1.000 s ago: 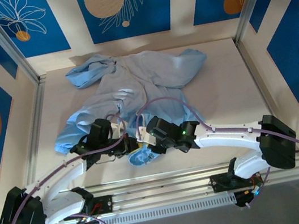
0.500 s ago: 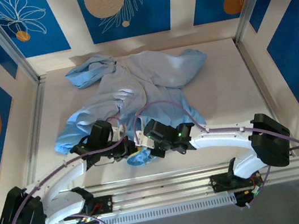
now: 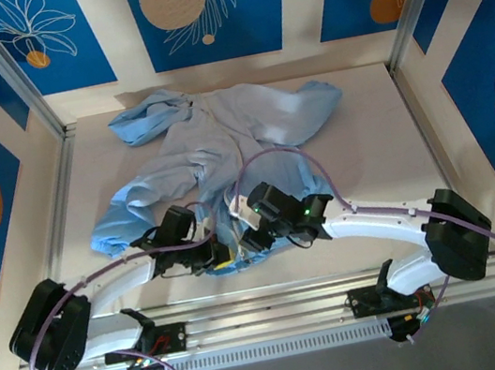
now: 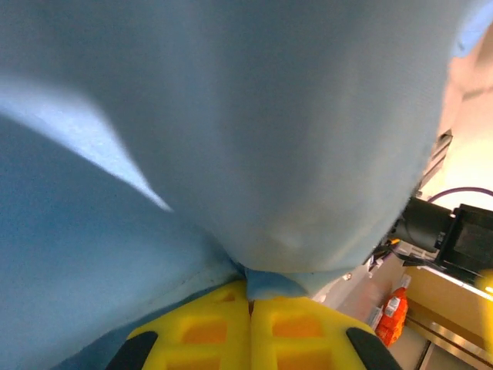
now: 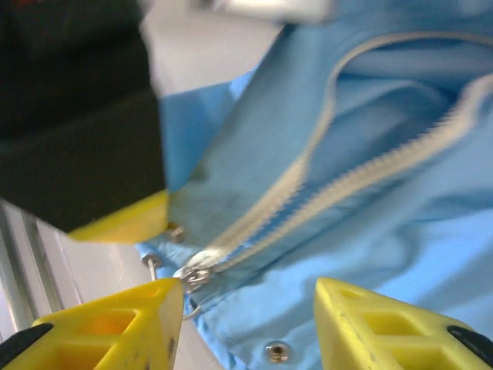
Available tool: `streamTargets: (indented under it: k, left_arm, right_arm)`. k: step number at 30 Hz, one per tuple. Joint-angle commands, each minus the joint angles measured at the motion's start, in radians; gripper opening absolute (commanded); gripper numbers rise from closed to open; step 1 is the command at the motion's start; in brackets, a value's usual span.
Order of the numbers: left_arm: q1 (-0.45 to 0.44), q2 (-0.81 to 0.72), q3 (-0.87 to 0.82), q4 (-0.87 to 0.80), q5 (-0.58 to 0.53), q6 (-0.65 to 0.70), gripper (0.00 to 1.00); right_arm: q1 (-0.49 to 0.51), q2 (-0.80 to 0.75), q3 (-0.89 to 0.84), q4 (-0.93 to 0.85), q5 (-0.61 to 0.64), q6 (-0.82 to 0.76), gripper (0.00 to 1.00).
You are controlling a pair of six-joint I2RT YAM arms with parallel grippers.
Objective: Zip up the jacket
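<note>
The jacket point(image 3: 231, 140) lies crumpled on the bench point(image 3: 375, 154), barely zipped: the left hand point(image 4: 250, 297) is clamped on its near hem, and the right hand point(image 5: 250, 301) stands apart beside the slider point(image 5: 192, 276), beyond which both rows of teeth diverge unjoined.

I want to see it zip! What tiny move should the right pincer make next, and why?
Probably close the right pincer on the silver metal zipper slider: it sits just inside the open yellow fingers, while the shut left pincer holds the light-blue thin fabric jacket.
</note>
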Motion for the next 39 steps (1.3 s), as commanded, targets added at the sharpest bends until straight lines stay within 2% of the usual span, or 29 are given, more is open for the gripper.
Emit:
streamTargets:
  k: [1,4,10,20,22,23,26,30,39]
  left_arm:
    - [-0.005,0.027,-0.019,0.061,0.03,0.018,0.0]
    - [-0.004,0.049,-0.015,0.063,0.03,0.034,0.0]
    - [0.0,0.082,-0.017,0.061,0.012,0.061,0.0]
    - [0.032,0.104,-0.001,0.069,0.025,0.09,0.0]
    - [0.04,0.111,0.009,0.061,0.031,0.099,0.0]
    - [0.044,0.116,0.014,0.055,0.034,0.101,0.0]
    - [0.05,0.128,0.034,0.024,0.033,0.105,0.0]
    - [0.051,0.132,0.058,-0.028,0.02,0.104,0.0]
    - [0.051,0.112,0.118,-0.14,0.0,0.121,0.0]
  right_arm:
    - [-0.051,0.046,0.072,-0.06,-0.008,0.248,0.52]
    - [-0.094,0.136,0.143,-0.13,-0.015,0.369,0.53]
    - [-0.109,0.268,0.244,-0.169,-0.014,0.439,0.54]
    - [-0.122,0.414,0.315,-0.139,-0.109,0.527,0.55]
    - [-0.127,0.426,0.32,-0.13,-0.122,0.529,0.51]
    - [-0.13,0.43,0.322,-0.125,-0.124,0.531,0.46]
    - [-0.136,0.429,0.318,-0.105,-0.115,0.539,0.19]
    - [-0.138,0.379,0.274,-0.03,-0.059,0.547,0.0]
    - [-0.138,0.229,0.102,0.31,0.015,0.544,0.0]
